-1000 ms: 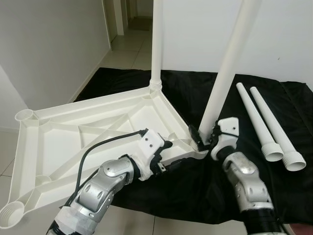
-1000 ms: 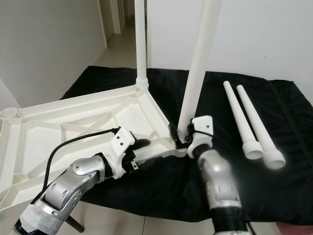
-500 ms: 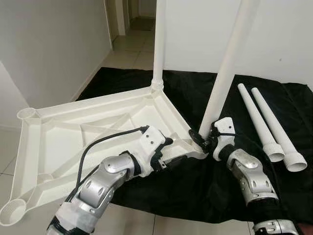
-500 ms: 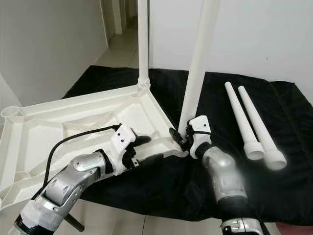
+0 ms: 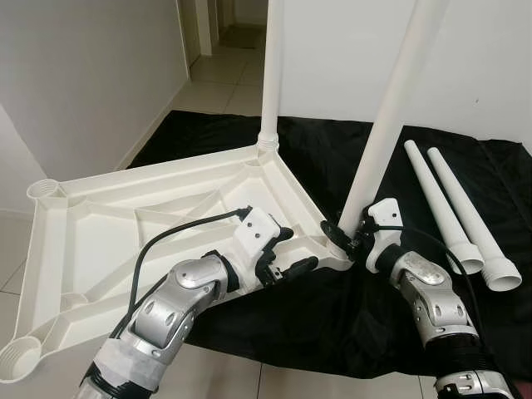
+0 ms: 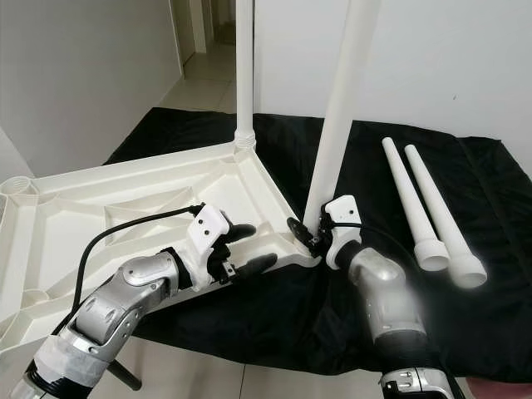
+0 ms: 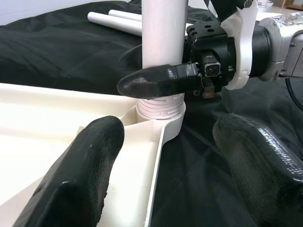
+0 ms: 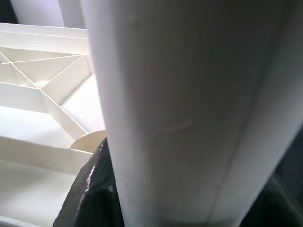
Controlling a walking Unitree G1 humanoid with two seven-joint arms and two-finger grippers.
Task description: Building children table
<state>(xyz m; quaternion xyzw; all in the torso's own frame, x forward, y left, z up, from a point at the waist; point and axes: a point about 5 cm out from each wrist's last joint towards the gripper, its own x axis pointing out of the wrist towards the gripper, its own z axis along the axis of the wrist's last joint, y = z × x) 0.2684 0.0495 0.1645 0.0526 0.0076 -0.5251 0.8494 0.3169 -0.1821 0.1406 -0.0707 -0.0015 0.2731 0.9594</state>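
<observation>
Upturned white tabletop (image 5: 150, 224) lying partly on a black cloth (image 5: 332, 307), one leg (image 5: 272, 75) upright in its far corner. Right gripper (image 5: 347, 238) clasps a second leg (image 5: 391, 116) at the near-corner socket; left gripper (image 5: 287, 253), fingers spread, straddles the tabletop's rim. Two spare legs (image 5: 453, 212) rest on the cloth.

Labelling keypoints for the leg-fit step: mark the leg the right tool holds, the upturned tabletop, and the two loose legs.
held leg (image 5: 391, 116), left eye view, mid shaft.
upturned tabletop (image 5: 100, 241), left eye view, ribbed underside panel.
loose legs (image 5: 445, 199), left eye view, shaft of the nearer one on the black cloth.
</observation>
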